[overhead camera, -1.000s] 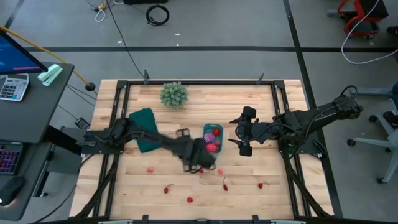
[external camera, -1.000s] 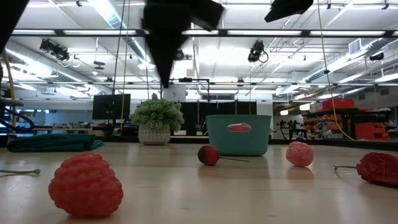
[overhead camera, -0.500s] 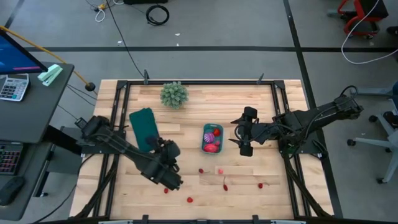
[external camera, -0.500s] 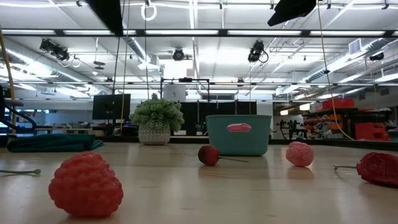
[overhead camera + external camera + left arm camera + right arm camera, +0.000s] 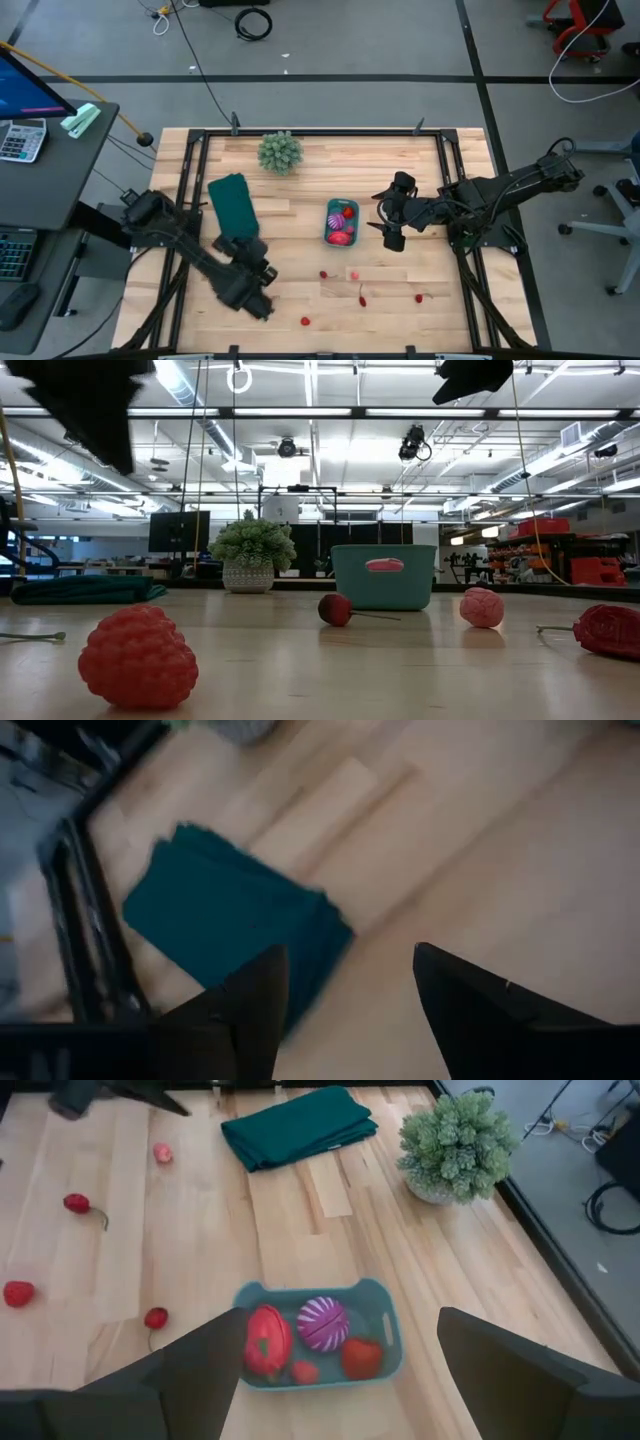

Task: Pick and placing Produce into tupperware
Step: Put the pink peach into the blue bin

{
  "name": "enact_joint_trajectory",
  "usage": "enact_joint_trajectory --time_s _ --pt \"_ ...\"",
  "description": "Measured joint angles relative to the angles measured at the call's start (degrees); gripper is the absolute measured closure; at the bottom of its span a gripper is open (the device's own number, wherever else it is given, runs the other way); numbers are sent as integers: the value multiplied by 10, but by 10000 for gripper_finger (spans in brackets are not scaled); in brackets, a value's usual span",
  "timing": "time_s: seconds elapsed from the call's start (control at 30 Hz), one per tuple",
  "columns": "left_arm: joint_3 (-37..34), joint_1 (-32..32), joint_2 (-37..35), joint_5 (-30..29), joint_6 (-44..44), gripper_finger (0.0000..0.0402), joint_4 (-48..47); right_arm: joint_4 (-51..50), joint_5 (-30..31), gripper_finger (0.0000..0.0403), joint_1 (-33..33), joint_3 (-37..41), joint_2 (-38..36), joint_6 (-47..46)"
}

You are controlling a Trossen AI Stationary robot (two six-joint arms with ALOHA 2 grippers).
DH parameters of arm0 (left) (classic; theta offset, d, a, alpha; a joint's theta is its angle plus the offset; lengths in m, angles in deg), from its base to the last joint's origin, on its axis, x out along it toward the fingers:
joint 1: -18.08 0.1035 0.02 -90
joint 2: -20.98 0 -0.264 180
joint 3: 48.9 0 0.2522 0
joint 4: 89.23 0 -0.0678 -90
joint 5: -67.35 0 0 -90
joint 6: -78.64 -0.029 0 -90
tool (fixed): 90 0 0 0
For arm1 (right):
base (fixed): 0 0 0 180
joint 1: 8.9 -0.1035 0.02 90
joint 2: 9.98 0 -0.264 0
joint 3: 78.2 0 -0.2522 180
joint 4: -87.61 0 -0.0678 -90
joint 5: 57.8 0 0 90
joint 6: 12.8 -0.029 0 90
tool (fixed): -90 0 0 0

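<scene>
I keep my left tool (image 5: 258, 303) spread and empty above the surface (image 5: 300, 170) to reach a red berry (image 5: 305, 321) near it, while my right tool (image 5: 388, 226), spread too, waits beside the part-filled tub (image 5: 300, 1288).

Teal tupperware (image 5: 341, 222) upright, part-filled — red produce (image 5: 305, 321) scattered nearby.

Teal-blue tub (image 5: 318, 1333) holding red pieces and a purple ball with white stripes (image 5: 323, 1323). Dark green cloth (image 5: 299, 1124), pale-green spiky plant (image 5: 458, 1142). Light wood table (image 5: 390, 180), red and pink bits scattered.
</scene>
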Motion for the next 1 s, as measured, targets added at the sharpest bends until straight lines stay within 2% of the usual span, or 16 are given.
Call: enact_joint_trajectory --time_s 0.27,0.43,0.67,1.0 --pt "0 -118 1 6 198 202 1 3 0 66 0 0 0 -30" --pt "0 -161 20 2 298 211 0 3 0 66 0 0 0 -59" --pt "0 -187 73 -24 385 214 9 3 0 66 0 0 0 -68" --pt "1 -191 130 -25 396 228 58 3 0 66 0 0 2 -96"
